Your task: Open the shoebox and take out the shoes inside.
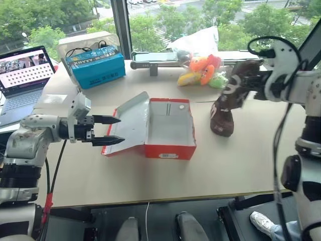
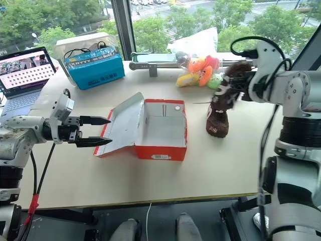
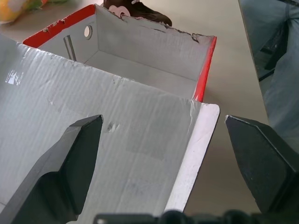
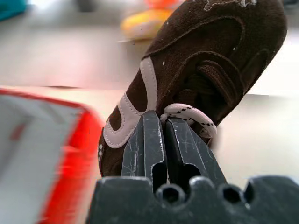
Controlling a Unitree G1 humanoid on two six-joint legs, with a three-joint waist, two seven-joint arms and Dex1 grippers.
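Left eye view takes in a pale table (image 1: 150,181) running under a window, with the shoebox (image 1: 168,128) near its middle. The box lies open, its long axis running away from the robot toward the window; the small white label end faces the robot, and the hinged lid (image 1: 128,123) is thrown back to the robot's left, pale inside up. The inside of the box looks bare.

Right of the box, one dark brown shoe (white markings on the sides) hangs in the air; the other stands on the table below it. The right gripper (image 4: 161,135) has its fingers pressed together on a white lace at the middle of one shoe.

The left gripper (image 1: 111,130) hovers just beside the lid's free edge, fingers spread wide, pointing toward the box and holding nothing.

Behind the box lie a blue box (image 1: 95,66), a laptop (image 1: 25,75) at far left, and orange-yellow-green plush toys (image 1: 200,70) just behind the shoes.
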